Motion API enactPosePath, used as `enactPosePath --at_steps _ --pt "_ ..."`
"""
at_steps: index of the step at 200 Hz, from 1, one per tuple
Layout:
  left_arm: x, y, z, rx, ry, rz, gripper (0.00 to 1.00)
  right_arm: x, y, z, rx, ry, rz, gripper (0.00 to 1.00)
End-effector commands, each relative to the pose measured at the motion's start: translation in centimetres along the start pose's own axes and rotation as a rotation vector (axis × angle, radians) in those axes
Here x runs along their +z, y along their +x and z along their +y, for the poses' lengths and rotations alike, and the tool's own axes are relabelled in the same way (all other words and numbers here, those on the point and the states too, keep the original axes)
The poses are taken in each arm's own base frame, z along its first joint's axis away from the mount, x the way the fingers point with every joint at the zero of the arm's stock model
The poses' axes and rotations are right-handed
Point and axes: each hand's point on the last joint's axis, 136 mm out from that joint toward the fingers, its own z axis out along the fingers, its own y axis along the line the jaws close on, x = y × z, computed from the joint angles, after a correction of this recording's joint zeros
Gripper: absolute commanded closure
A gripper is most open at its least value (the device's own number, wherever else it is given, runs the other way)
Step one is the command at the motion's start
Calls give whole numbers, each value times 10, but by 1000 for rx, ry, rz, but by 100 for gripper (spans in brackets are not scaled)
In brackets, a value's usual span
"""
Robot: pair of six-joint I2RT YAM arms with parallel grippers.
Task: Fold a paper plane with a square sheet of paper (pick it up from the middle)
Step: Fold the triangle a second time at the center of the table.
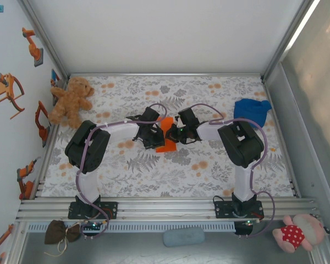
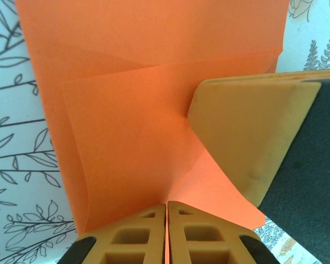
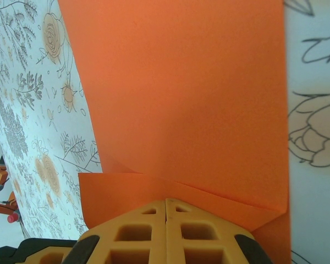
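Note:
The square sheet of paper, bright orange, lies folded in overlapping layers at the table's middle, between both arms. It shows as a creased folded sheet, not as a pointed paper plane. My left gripper is closing on a raised fold of the paper; its tips nearly meet with a thin orange edge between them. My right gripper is shut, its tips down against a folded flap of the paper. One finger of the right gripper presses on the sheet in the left wrist view.
A teddy bear sits at the back left and a blue cloth lump at the back right of the floral table cover. Metal frame rails and walls bound the table. A pink toy lies beyond the near rail.

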Motion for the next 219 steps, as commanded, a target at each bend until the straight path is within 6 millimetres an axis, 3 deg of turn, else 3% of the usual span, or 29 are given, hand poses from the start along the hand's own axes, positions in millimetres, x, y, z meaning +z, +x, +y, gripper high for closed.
enactPosePath --at_steps 1,71,219 --pt "-1 -10 -10 -4 36 -7 89 14 38 -91 132 295 81 100" --pt "3 -12 -9 -14 46 2 89 14 39 -93 134 299 83 100" --pt "7 30 34 -15 -64 138 92 15 40 -97 139 316 94 100"
